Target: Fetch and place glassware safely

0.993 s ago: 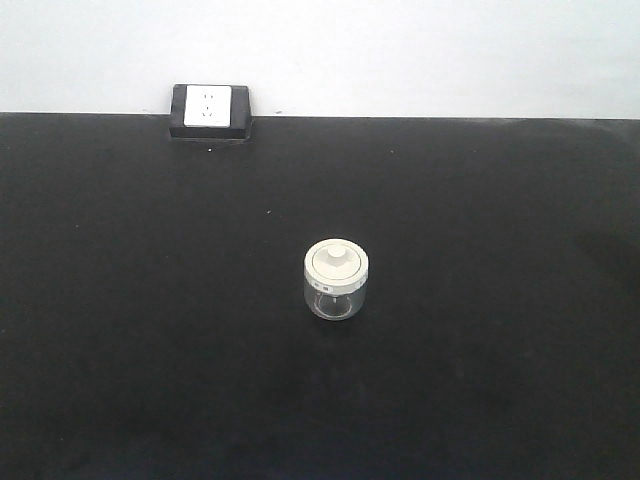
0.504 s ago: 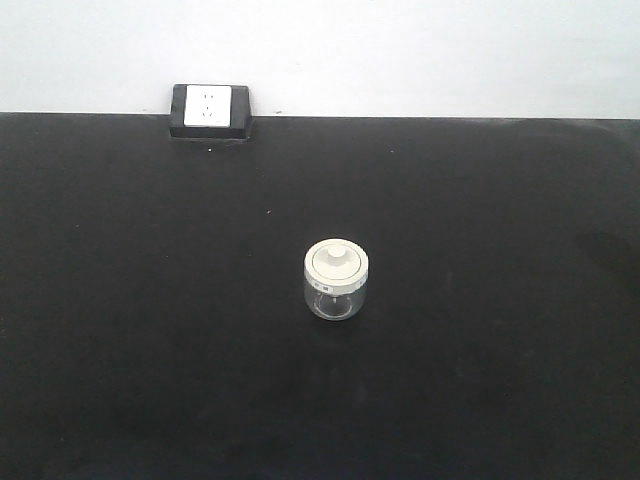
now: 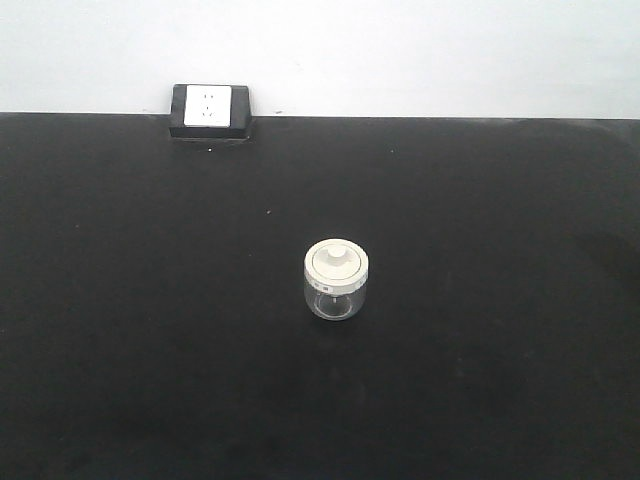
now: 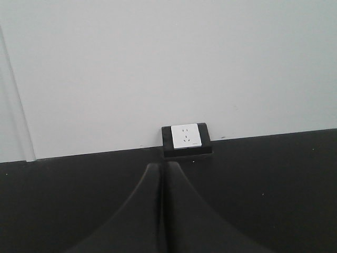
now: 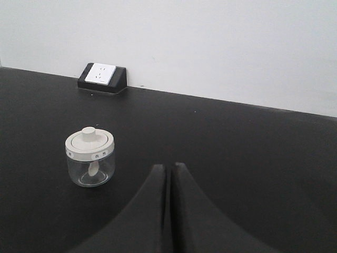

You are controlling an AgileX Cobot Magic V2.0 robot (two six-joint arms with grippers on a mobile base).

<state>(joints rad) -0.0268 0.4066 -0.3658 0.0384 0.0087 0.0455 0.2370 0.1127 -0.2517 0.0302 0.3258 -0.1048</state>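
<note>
The table (image 3: 120,350) is the biggest thing: black, matte, running back to a pale wall (image 3: 420,50). No arm shows in the front view; both sit low and pulled back, prob a rest pose before any reach.

Next down, the two grippers. The left gripper (image 4: 164,174) has its jaws pressed together, only a thin seam between them, holding nothing. It aims straight at the socket (image 4: 186,139), which sits dead ahead of the tips, well apart, against the wall base. The jar isn't in the left wrist view at all.

The right gripper (image 5: 169,176) is the same: jaws pressed together w/ a hairline seam, empty. From it, the jar (image 5: 90,156) stands ahead and off to the left of the tips, near but clearly apart, no contact. The socket lies farther out, beyond the jar and also left.

The jar itself is squat, clear glass, upright on the table near mid-surface, well apart from the socket. Its axis is vertical, mouth up. It's about as wide as tall, so no real long side to favour.

Smallest: the lid (image 5: 89,142), off-white, seated level, knob pointing straight up, small marks on the rim facing the right wrist cam. Something pale shows inside under the lid; can't tell what.

Judgement: fetch not yet begun. The right arm looks better placed; its jaws would need to spread first.
</note>
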